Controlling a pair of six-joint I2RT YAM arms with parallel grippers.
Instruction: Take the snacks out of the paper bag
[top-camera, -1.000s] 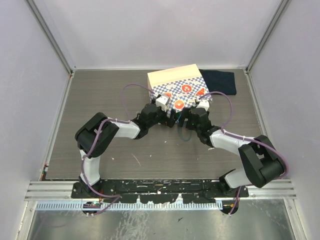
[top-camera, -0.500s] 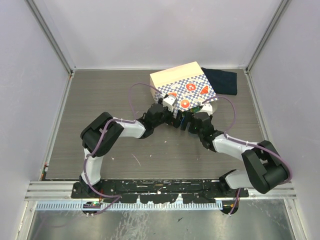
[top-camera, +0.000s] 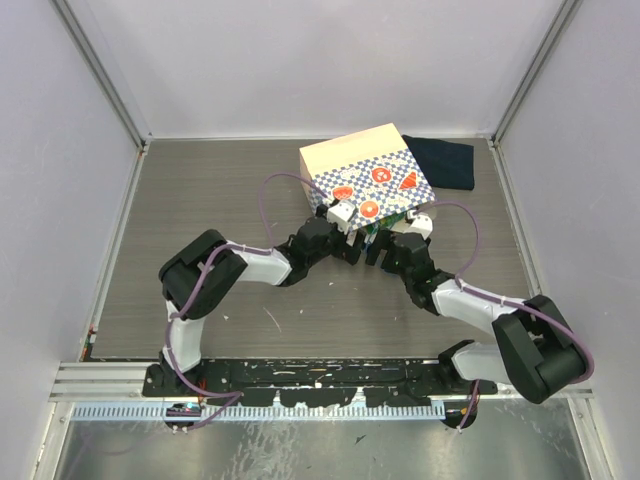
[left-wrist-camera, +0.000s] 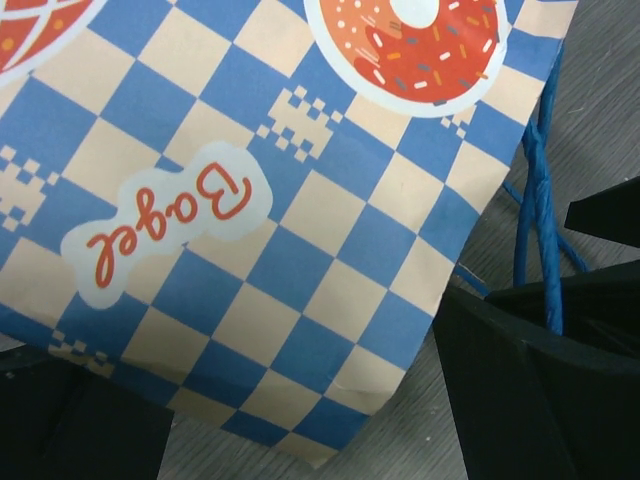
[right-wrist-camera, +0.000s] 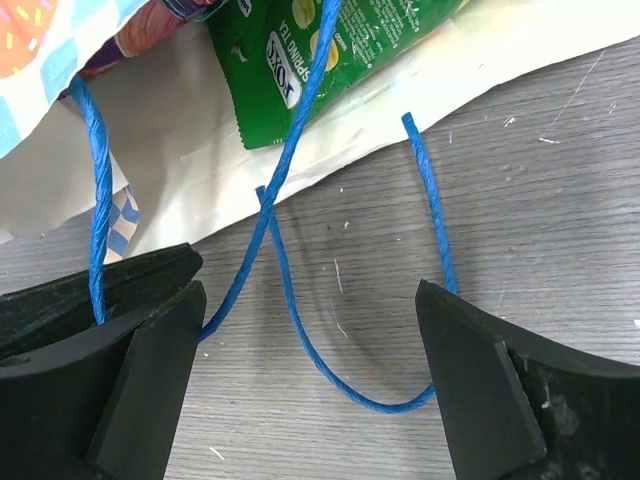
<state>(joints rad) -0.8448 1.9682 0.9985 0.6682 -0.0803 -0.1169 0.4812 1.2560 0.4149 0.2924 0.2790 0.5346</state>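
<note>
Grey table (top-camera: 200, 200) | paper bag (top-camera: 365, 165) | green snack pouch (right-wrist-camera: 370, 50) partly hidden inside

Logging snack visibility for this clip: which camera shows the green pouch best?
Right wrist: the green pouch lies in the mouth of the paper bag, print legible. Top external shows only a green sliver there. Left wrist shows only the bag's checkered outside, no pouch.

A dark navy cloth (top-camera: 447, 163), apparently folded, lay flat at the far right corner of the grey wood-grain table (top-camera: 200, 220), near its back edge.
</note>
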